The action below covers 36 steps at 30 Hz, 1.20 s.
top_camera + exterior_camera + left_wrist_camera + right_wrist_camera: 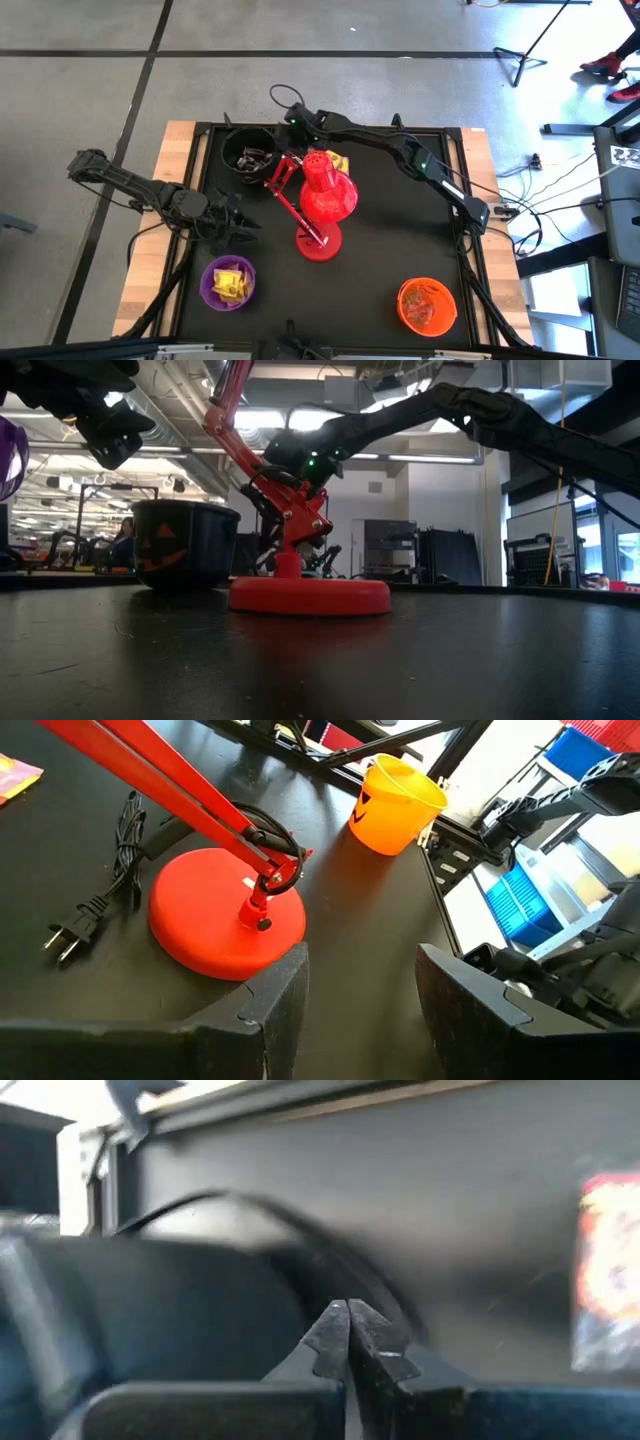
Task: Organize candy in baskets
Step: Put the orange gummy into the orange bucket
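1. Three round plastic buckets show in the high view: the black bucket (249, 153) in the upper middle of the frame with dark wrapped sweets (250, 157) inside, the purple bucket (228, 283) at lower left holding yellow-wrapped candy (231, 284), and the orange bucket (427, 305) at lower right. One yellow candy (337, 161) lies loose on the matte black mat (400, 240), just beside the glossy red lamp (322, 205) head. The right gripper (291, 120) sits at the black bucket's rim; the left gripper (232, 222) hangs left of centre, above the purple bucket.

2. Low view: the black bucket (184, 543) carries an orange pumpkin face, and the lamp's flat disc base (309, 596) stands beside it. The right arm reaches in close to the lamp's hinged struts; a careless swing could likely snag them.

3. Left wrist view: the left gripper (362, 1010) has its fingers apart, holding nothing. A loose black cord and plug (95, 900) lie beside the lamp base; they could catch a finger.

4. Right wrist view: the right gripper (347, 1342) has its toothed tips pressed together, nothing visible between them, beside the bucket's dark curved wall (150, 1315). A pushing move could probably tip the light bucket.
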Motion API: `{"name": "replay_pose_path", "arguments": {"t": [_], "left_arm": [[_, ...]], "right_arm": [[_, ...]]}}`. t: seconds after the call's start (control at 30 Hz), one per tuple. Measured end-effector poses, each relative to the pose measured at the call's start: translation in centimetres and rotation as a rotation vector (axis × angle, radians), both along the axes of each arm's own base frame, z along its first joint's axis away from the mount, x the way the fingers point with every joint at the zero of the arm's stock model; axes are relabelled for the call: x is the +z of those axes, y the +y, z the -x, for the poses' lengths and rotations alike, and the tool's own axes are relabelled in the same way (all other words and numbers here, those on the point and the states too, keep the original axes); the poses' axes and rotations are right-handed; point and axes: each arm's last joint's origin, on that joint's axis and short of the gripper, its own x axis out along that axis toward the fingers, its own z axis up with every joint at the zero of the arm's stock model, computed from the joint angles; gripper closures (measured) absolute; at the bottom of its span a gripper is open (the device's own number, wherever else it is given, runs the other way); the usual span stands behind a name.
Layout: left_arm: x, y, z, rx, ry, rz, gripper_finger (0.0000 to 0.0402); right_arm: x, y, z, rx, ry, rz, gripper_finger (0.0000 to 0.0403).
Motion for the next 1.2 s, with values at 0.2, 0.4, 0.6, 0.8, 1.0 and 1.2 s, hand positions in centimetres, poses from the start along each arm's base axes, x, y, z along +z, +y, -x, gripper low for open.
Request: {"name": "replay_pose_path", "arguments": {"t": [0.2, 0.4, 0.6, 0.8, 1.0, 1.2], "left_arm": [[0.0, 0.0, 0.0, 0.0, -0.001, 0.0, 0.0227], [0.0, 0.0, 0.0, 0.001, -0.003, -0.008, 0.0227], [0.0, 0.0, 0.0, -0.001, -0.004, -0.014, 0.0227], [0.0, 0.0, 0.0, -0.001, -0.007, -0.028, 0.0227], [0.0, 0.0, 0.0, 0.004, -0.006, -0.017, 0.0227], [0.0, 0.0, 0.0, 0.012, -0.005, -0.013, 0.0227]], "right_arm": [[-0.5, 1.6, 0.2, 0.029, 0.078, -0.07, 0.0394], [-1.1, 3.4, 0.8, 0.03, 0.215, -0.108, 0.0394], [-0.7, 4.0, 1.4, 0.058, 0.277, -0.105, 0.0394], [4.2, 3.0, 1.8, 0.033, 0.143, 0.067, 0.0394], [4.5, -1.7, 2.9, 0.014, 0.079, 0.154, 0.0394], [1.1, -4.7, 4.9, 0.018, 0.225, 0.052, 0.0394]]}}
